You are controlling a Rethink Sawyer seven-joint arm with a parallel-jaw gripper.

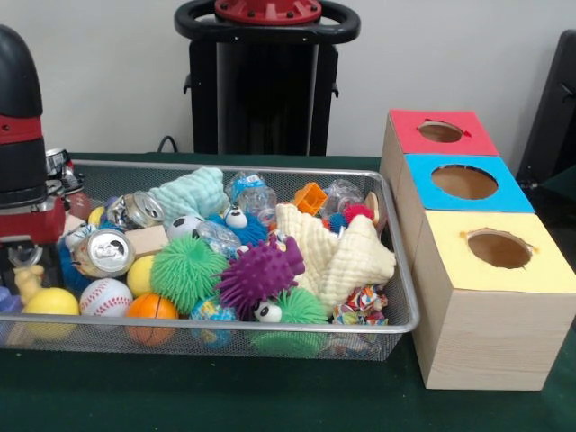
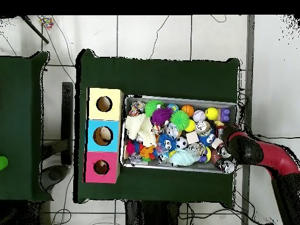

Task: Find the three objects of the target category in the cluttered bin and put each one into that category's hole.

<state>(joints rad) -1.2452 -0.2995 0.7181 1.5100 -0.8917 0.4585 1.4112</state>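
**Arm at one end of bin, boxes at the other**

Shallow silver wire-mesh bin (image 1: pixel 396 306), full of toys, on green desk (image 1: pixel 180 396). Red-black arm's gripper (image 2: pixel 225 137) over the end opposite three coloured-top wooden boxes (image 1: pixel 486 297); gripper state cannot be told. Bin's long axis runs toward boxes.

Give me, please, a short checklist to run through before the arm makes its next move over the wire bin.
1. Arm over the bin: ok, above one end.
2. Gripper open or shut: cannot tell, hidden below the arm.
3. Holes in the red box, blue box and yellow box unblocked: ok.
4. Boxes right beside the bin: ok.
5. Objects reachable: ok, though heaped, overlapping.
6. Target category: cannot tell.
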